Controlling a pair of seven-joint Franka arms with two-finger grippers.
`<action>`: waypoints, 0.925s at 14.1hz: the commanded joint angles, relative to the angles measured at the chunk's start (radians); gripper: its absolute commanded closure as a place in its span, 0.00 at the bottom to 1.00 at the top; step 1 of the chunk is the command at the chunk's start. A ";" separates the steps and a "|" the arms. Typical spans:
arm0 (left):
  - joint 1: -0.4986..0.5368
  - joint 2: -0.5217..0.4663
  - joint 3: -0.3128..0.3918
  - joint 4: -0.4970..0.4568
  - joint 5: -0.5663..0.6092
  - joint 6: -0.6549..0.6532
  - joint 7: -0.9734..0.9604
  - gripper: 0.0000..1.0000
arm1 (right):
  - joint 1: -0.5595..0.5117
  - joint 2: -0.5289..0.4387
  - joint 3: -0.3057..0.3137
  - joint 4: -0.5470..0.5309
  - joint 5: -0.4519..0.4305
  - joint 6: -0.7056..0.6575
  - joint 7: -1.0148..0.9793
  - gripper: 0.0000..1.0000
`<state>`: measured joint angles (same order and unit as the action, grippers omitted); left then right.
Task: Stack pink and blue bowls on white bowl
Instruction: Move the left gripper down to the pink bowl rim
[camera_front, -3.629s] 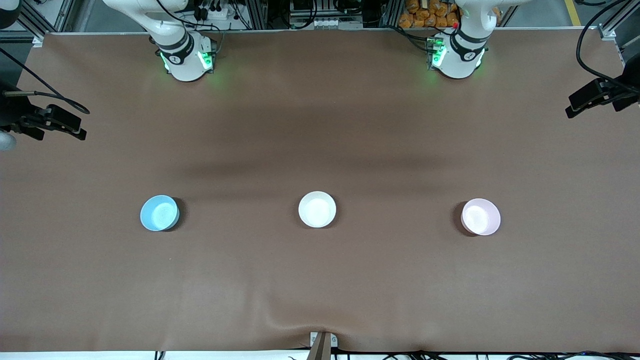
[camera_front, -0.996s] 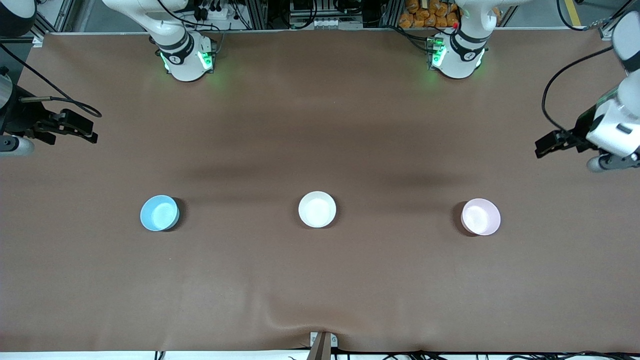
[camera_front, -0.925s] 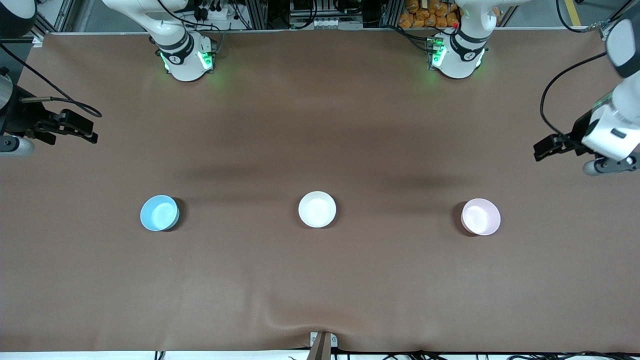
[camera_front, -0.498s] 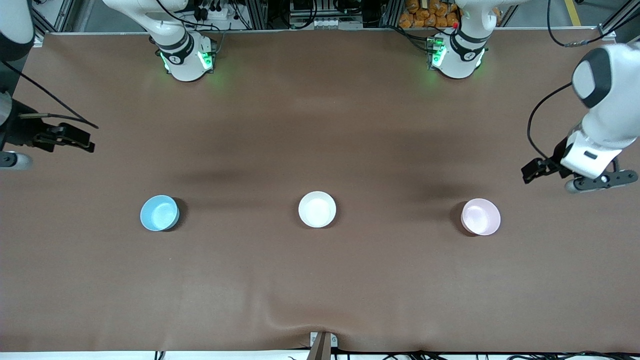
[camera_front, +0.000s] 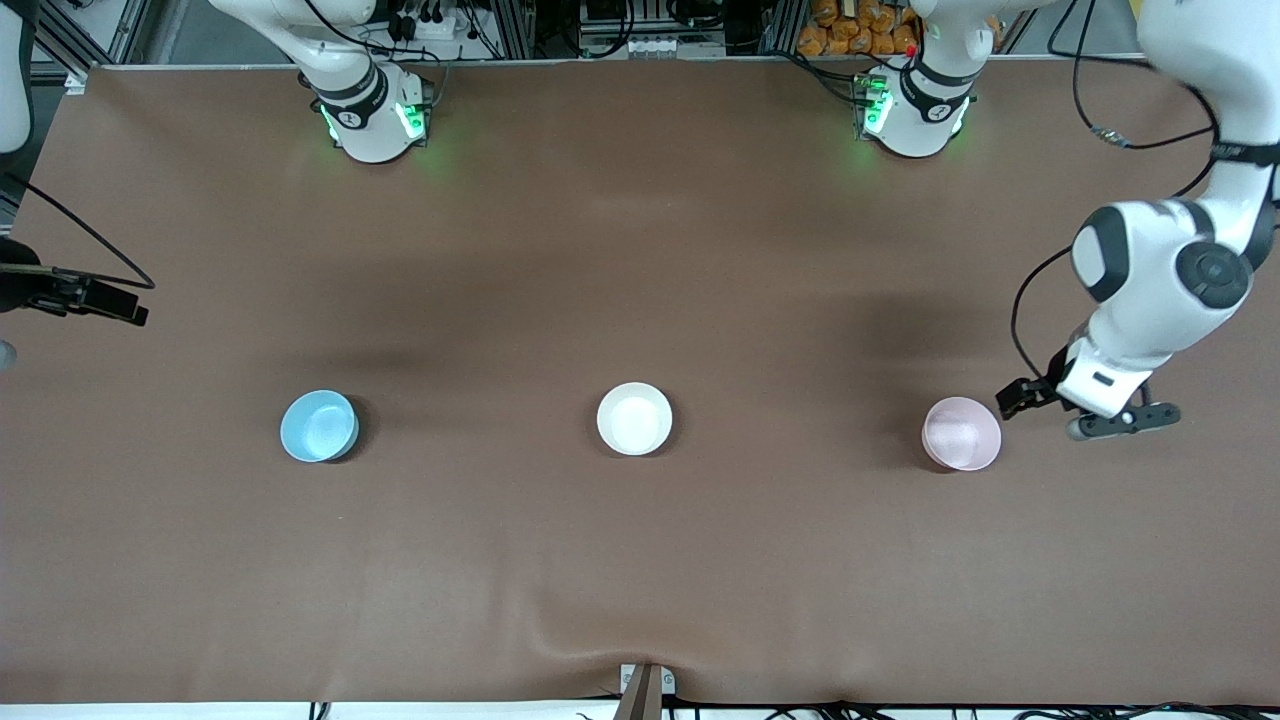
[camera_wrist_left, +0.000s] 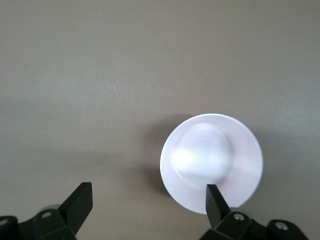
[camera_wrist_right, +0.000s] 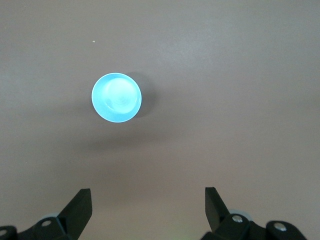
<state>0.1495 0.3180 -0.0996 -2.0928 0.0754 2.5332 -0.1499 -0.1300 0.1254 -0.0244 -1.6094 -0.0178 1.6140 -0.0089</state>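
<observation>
Three bowls stand in a row across the table: the blue bowl (camera_front: 319, 426) toward the right arm's end, the white bowl (camera_front: 634, 419) in the middle, the pink bowl (camera_front: 961, 433) toward the left arm's end. My left gripper (camera_front: 1018, 396) hangs open over the cloth just beside the pink bowl's rim. In the left wrist view the pink bowl (camera_wrist_left: 211, 162) lies off to one side of that gripper (camera_wrist_left: 149, 200), with one fingertip (camera_wrist_left: 215, 199) over its rim. My right gripper (camera_front: 118, 305) is open over the table's edge, well away from the blue bowl (camera_wrist_right: 116, 97), and holds nothing (camera_wrist_right: 147, 205).
A brown cloth (camera_front: 640, 250) covers the whole table, with a raised wrinkle (camera_front: 600, 650) near the front edge by a small bracket (camera_front: 645, 685). The arm bases (camera_front: 375, 120) (camera_front: 915, 115) stand along the back edge.
The left arm has swung in from the table's end and come down beside the pink bowl. The right gripper has drifted a little toward the front and outward. The bowls have not moved.
</observation>
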 joint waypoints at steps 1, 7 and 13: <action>0.009 0.056 -0.011 0.033 0.004 0.025 0.009 0.00 | -0.037 0.062 0.015 0.008 -0.005 0.041 0.012 0.00; 0.015 0.116 -0.011 0.037 0.006 0.029 0.023 0.22 | 0.000 0.175 0.015 0.008 0.004 0.139 0.014 0.00; 0.015 0.174 -0.011 0.080 0.004 0.029 0.023 0.48 | 0.033 0.221 0.017 0.037 0.004 0.156 0.014 0.00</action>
<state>0.1549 0.4590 -0.1035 -2.0512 0.0754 2.5557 -0.1478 -0.1041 0.3415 -0.0068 -1.6095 -0.0158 1.7810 -0.0072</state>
